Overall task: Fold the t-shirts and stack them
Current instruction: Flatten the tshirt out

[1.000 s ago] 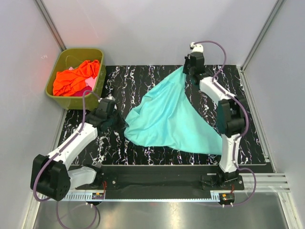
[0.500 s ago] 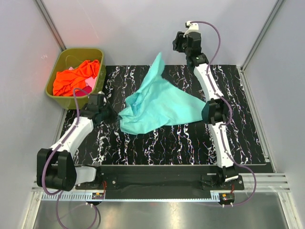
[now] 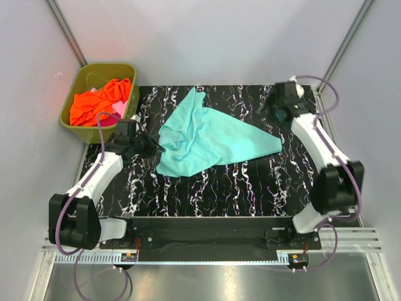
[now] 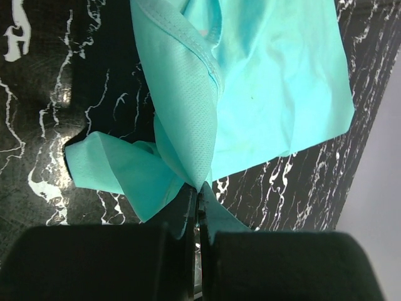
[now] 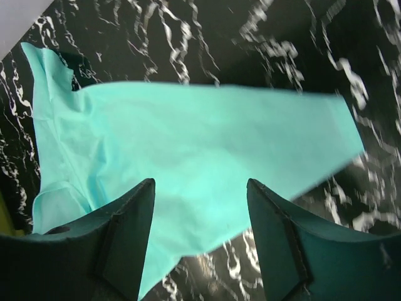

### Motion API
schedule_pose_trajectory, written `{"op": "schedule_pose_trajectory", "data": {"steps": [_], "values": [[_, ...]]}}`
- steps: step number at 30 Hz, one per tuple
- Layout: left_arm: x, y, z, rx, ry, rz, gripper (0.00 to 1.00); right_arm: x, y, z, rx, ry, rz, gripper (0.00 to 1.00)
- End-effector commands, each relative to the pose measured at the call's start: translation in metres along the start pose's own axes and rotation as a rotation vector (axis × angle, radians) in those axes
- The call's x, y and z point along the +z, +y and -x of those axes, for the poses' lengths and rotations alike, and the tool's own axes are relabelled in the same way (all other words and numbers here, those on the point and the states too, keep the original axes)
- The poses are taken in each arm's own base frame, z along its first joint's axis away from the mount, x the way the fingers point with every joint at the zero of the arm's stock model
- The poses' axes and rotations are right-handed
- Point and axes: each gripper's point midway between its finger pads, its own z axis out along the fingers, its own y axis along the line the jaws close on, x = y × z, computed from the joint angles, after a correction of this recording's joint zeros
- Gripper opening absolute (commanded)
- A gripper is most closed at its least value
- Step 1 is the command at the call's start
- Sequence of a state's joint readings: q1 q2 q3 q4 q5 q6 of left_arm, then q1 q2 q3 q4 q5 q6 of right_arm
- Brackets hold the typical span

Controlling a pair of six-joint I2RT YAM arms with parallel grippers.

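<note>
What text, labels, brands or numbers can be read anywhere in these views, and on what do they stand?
None can be read.
The teal t-shirt shows no print in any view.
The olive tub and the marbled table carry no lettering.
The small tags on the front rail are too small to read.

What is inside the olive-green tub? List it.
The olive-green tub holds a crumpled orange t-shirt on top, with pink cloth peeking out beside it. The rest of the pink cloth and anything beneath are covered.
</note>
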State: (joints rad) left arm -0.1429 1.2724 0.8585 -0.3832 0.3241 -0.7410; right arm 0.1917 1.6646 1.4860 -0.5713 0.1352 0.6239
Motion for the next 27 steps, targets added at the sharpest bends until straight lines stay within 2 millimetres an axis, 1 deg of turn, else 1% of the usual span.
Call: {"op": "schedule_pose_trajectory", "data": {"steps": [1, 2, 4, 5, 6, 8, 9, 11, 13, 16, 17, 21, 22, 25, 27], "values": [[-0.011, -0.028, 0.010, 0.062, -0.033, -0.115, 0.00, -0.017, -0.035, -0.043, 0.202, 0.057, -0.091, 0.67], [-0.011, -0.027, 0.009, 0.065, -0.031, -0.115, 0.00, -0.016, -0.049, -0.062, 0.218, 0.092, -0.120, 0.67], [-0.014, -0.029, 0.008, 0.074, -0.034, -0.127, 0.00, -0.014, -0.058, -0.078, 0.262, 0.127, -0.140, 0.67], [-0.014, -0.028, 0.007, 0.075, -0.032, -0.130, 0.00, -0.011, -0.065, -0.092, 0.270, 0.162, -0.157, 0.66], [-0.015, -0.027, 0.006, 0.075, -0.030, -0.130, 0.00, -0.007, -0.065, -0.097, 0.279, 0.173, -0.152, 0.65], [-0.016, -0.027, 0.002, 0.078, -0.026, -0.136, 0.00, 0.001, -0.075, -0.112, 0.301, 0.203, -0.193, 0.65], [-0.017, -0.027, 0.001, 0.078, -0.025, -0.137, 0.00, 0.005, -0.078, -0.115, 0.315, 0.205, -0.208, 0.65], [-0.018, -0.026, 0.000, 0.087, -0.028, -0.142, 0.00, 0.015, -0.085, -0.128, 0.311, 0.236, -0.233, 0.65], [-0.019, -0.026, -0.001, 0.091, -0.027, -0.142, 0.00, 0.025, -0.087, -0.135, 0.315, 0.246, -0.237, 0.65], [-0.019, -0.027, -0.001, 0.095, -0.025, -0.148, 0.00, 0.037, -0.088, -0.139, 0.317, 0.232, -0.223, 0.65], [-0.019, -0.028, -0.002, 0.097, -0.022, -0.149, 0.00, 0.042, -0.092, -0.143, 0.311, 0.236, -0.233, 0.65], [-0.022, -0.029, 0.001, 0.103, -0.037, -0.153, 0.00, 0.054, -0.101, -0.146, 0.287, 0.223, -0.260, 0.62], [-0.023, -0.031, 0.002, 0.105, -0.043, -0.156, 0.00, 0.057, -0.105, -0.149, 0.273, 0.223, -0.276, 0.61], [-0.026, -0.035, 0.005, 0.106, -0.056, -0.167, 0.00, 0.064, -0.107, -0.146, 0.243, 0.207, -0.280, 0.58], [-0.028, -0.038, 0.006, 0.107, -0.061, -0.173, 0.00, 0.066, -0.104, -0.141, 0.231, 0.198, -0.272, 0.46]]}}
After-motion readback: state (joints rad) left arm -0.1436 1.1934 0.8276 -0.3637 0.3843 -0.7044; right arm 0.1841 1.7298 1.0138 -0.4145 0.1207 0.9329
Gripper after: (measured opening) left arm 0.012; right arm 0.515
